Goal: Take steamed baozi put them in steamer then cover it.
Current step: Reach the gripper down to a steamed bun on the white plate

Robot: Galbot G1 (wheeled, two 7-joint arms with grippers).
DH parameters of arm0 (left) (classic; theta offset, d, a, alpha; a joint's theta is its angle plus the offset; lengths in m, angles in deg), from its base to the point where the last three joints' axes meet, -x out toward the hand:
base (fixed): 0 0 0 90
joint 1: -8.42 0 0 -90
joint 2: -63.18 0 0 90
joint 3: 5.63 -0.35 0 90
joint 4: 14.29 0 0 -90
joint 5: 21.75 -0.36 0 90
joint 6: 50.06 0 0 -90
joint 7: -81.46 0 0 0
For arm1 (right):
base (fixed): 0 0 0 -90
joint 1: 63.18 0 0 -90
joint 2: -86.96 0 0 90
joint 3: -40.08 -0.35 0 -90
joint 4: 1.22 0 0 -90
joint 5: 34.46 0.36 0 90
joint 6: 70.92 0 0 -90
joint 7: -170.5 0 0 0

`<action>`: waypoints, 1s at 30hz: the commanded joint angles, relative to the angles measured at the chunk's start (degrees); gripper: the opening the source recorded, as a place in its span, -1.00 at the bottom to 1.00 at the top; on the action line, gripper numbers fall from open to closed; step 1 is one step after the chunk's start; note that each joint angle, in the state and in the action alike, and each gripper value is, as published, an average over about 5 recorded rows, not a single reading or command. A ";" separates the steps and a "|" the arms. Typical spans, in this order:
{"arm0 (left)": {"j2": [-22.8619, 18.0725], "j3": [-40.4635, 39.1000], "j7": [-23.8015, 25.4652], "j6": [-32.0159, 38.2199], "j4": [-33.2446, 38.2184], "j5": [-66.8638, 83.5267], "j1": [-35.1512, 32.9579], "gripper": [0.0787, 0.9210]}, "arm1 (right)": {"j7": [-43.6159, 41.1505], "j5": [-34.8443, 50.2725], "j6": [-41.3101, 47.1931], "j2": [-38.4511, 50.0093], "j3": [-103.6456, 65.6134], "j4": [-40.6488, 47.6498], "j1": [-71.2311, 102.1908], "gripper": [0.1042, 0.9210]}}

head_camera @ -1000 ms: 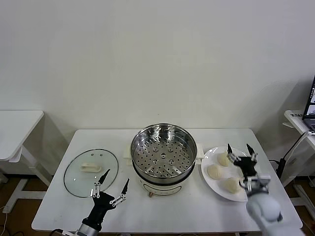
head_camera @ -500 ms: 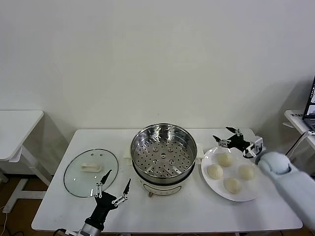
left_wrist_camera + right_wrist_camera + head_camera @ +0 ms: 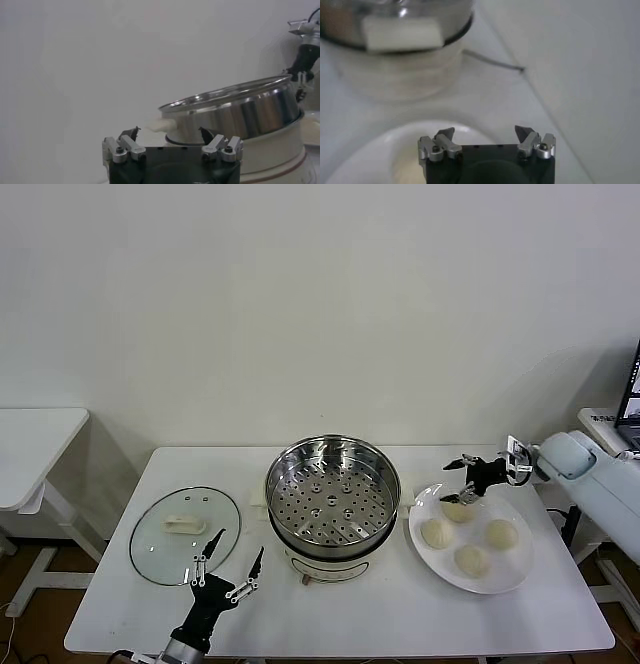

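Stainless steel gleamed at the table's middle, where the steamer (image 3: 333, 497) stood uncovered on its white base. To its right, four steamed baozi (image 3: 471, 533) lay on a white plate (image 3: 510, 571). Over the plate's far edge, just above the farthest bun, hung the right gripper (image 3: 462, 480), jaws spread wide and holding nothing. The cover (image 3: 185, 535) lay flat at the left. Near it, at the table's near edge, the left gripper (image 3: 229, 566) waited, equally wide and empty.

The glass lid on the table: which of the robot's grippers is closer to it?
Left. The left gripper hovers open beside the glass lid; the right gripper is across the steamer, above the plate.
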State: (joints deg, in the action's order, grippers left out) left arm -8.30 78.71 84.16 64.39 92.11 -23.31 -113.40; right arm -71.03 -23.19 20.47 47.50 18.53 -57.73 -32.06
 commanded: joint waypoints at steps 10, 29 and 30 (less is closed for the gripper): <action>-0.12 0.96 -0.38 0.34 0.29 0.03 -0.52 0.77 | -5.03 -17.68 -2.30 -8.92 7.35 10.06 -5.53 0.76; -0.18 1.02 -0.80 0.83 -0.50 0.03 -0.43 0.77 | -1.25 -20.74 -4.41 -12.42 5.85 14.31 -2.84 0.70; -0.19 1.03 -0.81 0.84 -0.51 0.03 -0.43 0.77 | -1.14 -20.64 -4.44 -12.41 5.80 14.26 -2.75 0.66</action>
State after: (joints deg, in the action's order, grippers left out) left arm -8.47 79.69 83.42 65.10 91.67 -23.30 -113.83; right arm -72.77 -42.27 16.33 36.23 24.04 -44.96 -34.70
